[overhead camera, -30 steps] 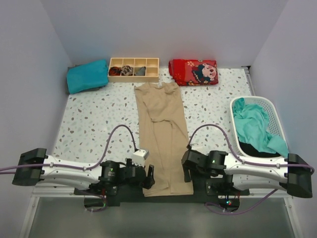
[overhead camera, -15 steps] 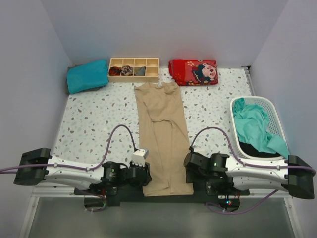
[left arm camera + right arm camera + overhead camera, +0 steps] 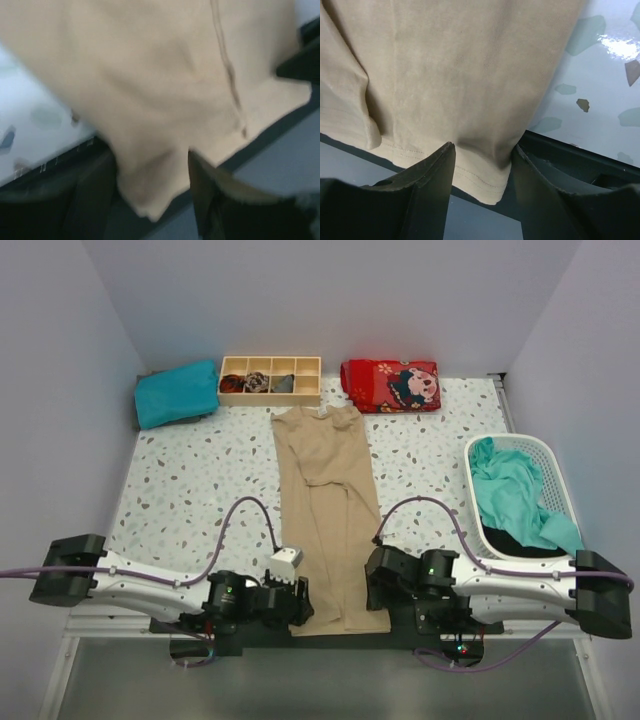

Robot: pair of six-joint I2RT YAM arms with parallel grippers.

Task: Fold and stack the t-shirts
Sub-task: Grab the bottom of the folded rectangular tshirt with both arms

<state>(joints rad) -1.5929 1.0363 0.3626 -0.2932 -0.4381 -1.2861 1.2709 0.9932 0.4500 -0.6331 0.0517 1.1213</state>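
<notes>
A tan-beige t-shirt (image 3: 328,510), folded into a long strip, lies down the middle of the table with its hem hanging over the near edge. My left gripper (image 3: 303,602) sits at the hem's left corner. In the blurred left wrist view the jaws (image 3: 150,162) stand apart with the tan cloth (image 3: 150,100) between them. My right gripper (image 3: 374,590) is at the hem's right corner, open (image 3: 482,150), with the stitched hem (image 3: 480,175) between its fingers. A folded teal t-shirt (image 3: 176,392) lies at the back left. Another teal shirt (image 3: 515,500) is heaped in the basket.
A white laundry basket (image 3: 553,455) stands at the right edge. A wooden compartment box (image 3: 270,379) and a folded red cartoon-print cloth (image 3: 391,385) lie along the back wall. The dark table frame (image 3: 580,160) runs under the hem.
My left gripper has slid right and nearer, onto the hem's left corner, and is still moving. My right gripper has shifted slightly left onto the right corner. The shirt has stayed put.
</notes>
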